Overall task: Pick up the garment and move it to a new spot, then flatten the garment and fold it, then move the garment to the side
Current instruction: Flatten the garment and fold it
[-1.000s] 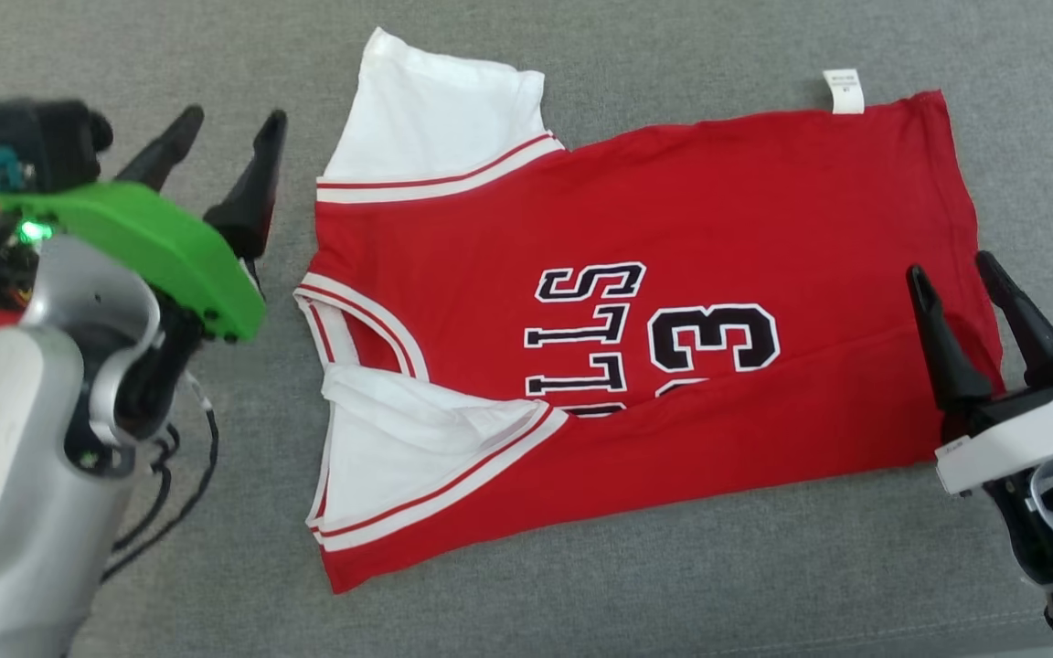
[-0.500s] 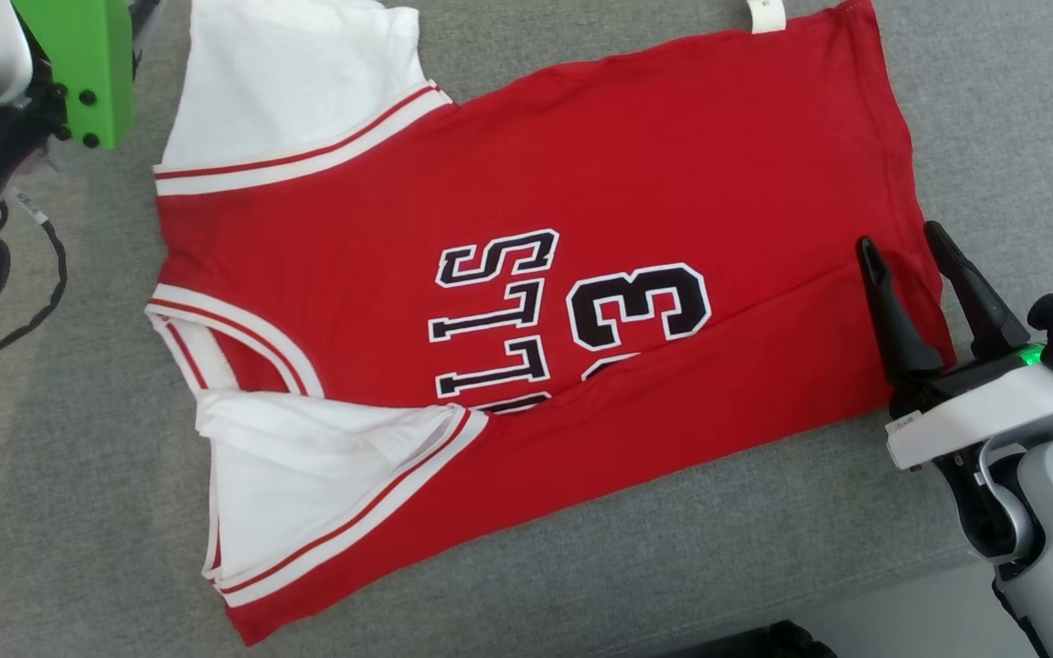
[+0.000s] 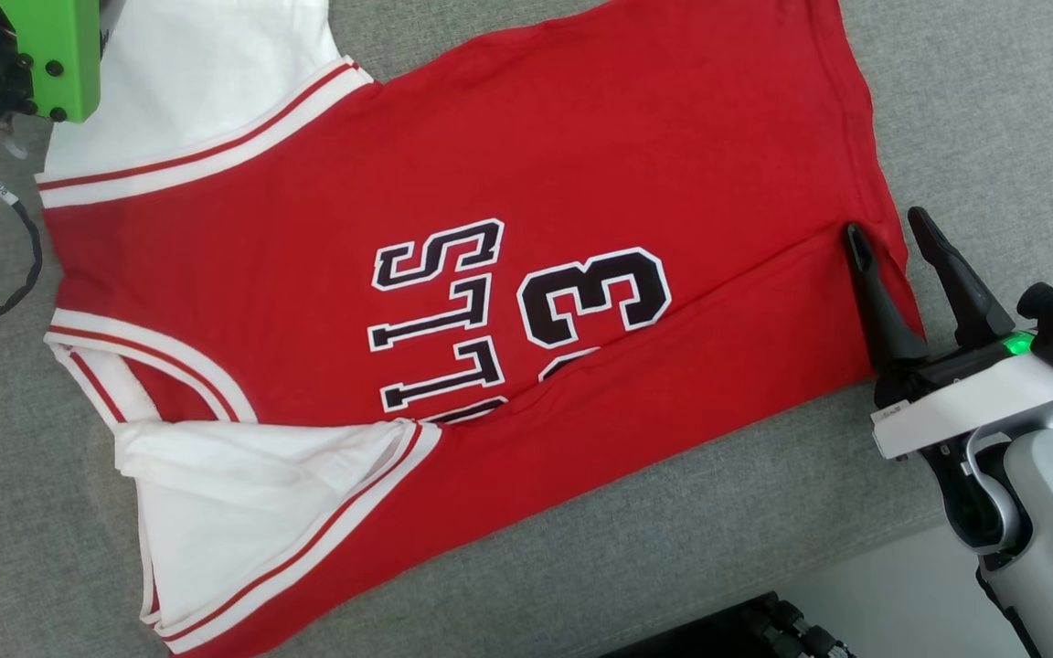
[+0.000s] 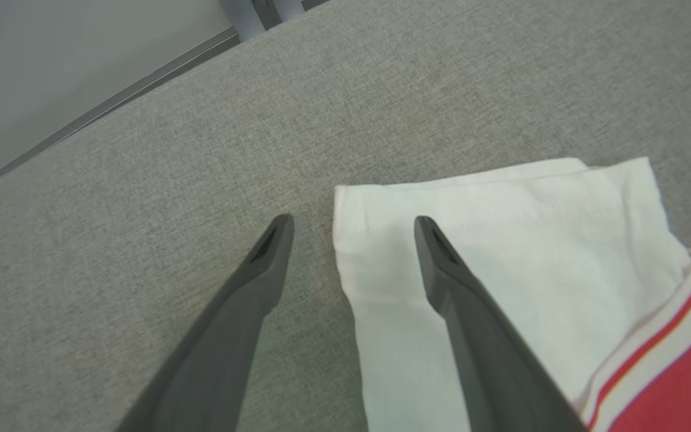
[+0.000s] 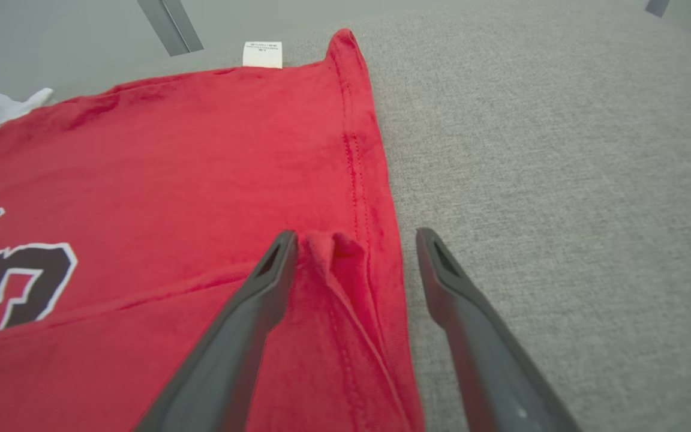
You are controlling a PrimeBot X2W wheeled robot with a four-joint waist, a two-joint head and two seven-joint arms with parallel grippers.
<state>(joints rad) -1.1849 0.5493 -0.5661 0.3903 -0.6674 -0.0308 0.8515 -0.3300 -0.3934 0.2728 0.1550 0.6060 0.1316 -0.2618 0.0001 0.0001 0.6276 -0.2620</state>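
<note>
Left tool [image 4: 351, 220] and right tool [image 3: 888, 226] stand wide open, empty, over the flat red-and-white garment [image 3: 508, 155].

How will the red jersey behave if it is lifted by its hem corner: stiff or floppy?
Probably floppy: the red jersey lies thin and flat, and its hem puckers into a soft fold. It looks light for its size. Pushed, it would likely bunch rather than slide on the textured grey surface.

The jersey [image 3: 581, 164] runs off the head view's top and bottom edges — its tag [image 5: 262, 54] is illegibly small.
</note>
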